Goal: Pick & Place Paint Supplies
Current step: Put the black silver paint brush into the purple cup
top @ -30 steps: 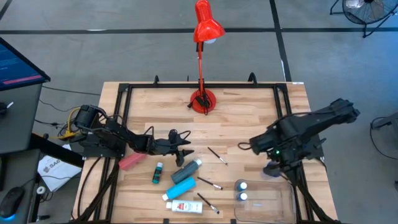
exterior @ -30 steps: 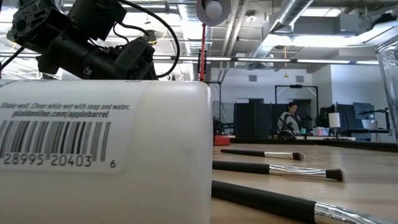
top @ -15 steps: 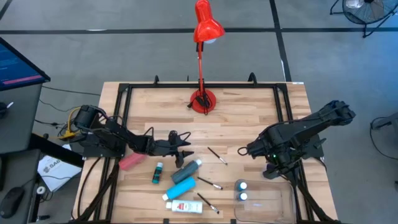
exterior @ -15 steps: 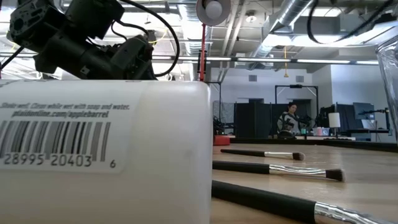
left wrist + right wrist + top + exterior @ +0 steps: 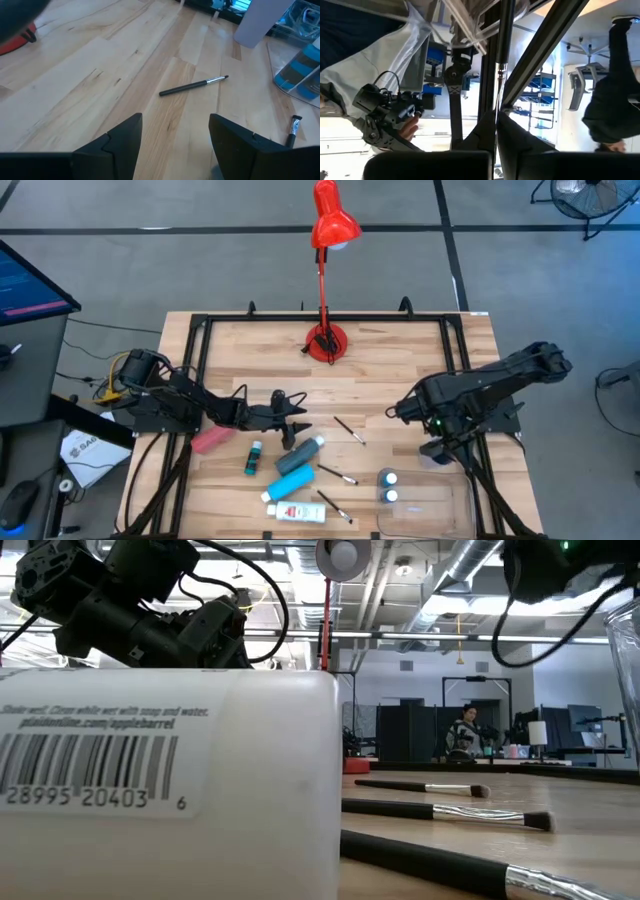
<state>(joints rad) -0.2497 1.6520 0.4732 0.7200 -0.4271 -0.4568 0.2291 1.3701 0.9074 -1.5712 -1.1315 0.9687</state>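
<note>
Left gripper stretched low over pale plank table, dark fingers apart, empty; slim black paintbrush just ahead, teal bottle beside. Right gripper raised, pinched together, holding a paintbrush.

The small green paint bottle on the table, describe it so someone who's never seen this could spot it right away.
Start at the red desk lamp on the wooden table and come toward the front left. Below the open left gripper lies the small green paint bottle, white-capped, between the pink tube and the larger blue tube.
</note>
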